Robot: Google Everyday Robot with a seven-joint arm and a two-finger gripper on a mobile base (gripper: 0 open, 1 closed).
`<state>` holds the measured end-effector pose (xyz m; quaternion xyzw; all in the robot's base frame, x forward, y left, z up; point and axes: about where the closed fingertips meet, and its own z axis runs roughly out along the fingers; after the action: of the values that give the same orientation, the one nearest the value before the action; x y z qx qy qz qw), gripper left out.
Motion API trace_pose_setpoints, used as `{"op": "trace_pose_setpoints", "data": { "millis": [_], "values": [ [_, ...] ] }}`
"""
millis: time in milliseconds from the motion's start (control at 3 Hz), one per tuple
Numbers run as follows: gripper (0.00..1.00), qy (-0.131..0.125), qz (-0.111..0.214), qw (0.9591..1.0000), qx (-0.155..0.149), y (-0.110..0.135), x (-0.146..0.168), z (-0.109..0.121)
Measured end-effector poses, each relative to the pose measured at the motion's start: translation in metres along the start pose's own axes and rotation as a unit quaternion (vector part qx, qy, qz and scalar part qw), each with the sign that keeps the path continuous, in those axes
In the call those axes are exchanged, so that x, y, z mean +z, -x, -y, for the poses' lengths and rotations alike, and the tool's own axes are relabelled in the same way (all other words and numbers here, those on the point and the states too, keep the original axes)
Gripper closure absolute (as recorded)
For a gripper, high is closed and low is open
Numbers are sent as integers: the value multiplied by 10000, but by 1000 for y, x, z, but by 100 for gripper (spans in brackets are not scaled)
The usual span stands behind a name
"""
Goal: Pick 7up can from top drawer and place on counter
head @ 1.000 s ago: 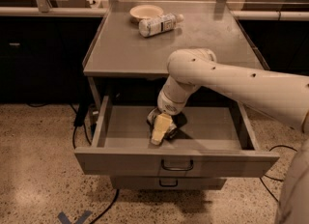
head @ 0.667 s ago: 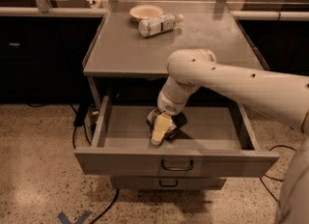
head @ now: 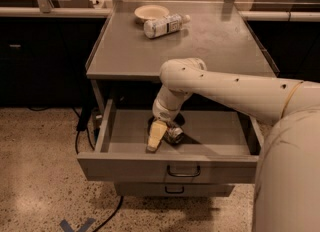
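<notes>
The top drawer (head: pixel 170 167) is pulled open below the counter (head: pixel 200 46). My arm reaches down into it from the right. The gripper (head: pixel 158 135) is low inside the drawer, left of middle, with a pale yellowish part pointing at the drawer floor. The 7up can (head: pixel 175 134) lies on the drawer floor right against the gripper's right side; only its shiny metal end and a bit of its body show. The gripper is open and does not hold the can.
A clear plastic bottle with a white label (head: pixel 164 25) lies on the counter at the back, next to a shallow bowl (head: pixel 151 12). The narrower lower drawer (head: pixel 172 190) is closed. Cables (head: pixel 82 126) hang at the left of the cabinet.
The arm's elbow and the gripper have shifted a little to the left inside the drawer. The drawer, bottle and bowl have not moved.
</notes>
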<state>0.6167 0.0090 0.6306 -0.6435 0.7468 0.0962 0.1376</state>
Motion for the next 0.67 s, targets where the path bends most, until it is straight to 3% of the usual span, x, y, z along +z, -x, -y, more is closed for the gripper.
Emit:
{"op": "trace_pose_setpoints", "data": {
  "millis": [333, 667],
  "values": [
    [0, -369, -102, 9992, 110, -39, -4, 33],
    [0, -317, -90, 9994, 86, -37, 1, 31]
  ]
}}
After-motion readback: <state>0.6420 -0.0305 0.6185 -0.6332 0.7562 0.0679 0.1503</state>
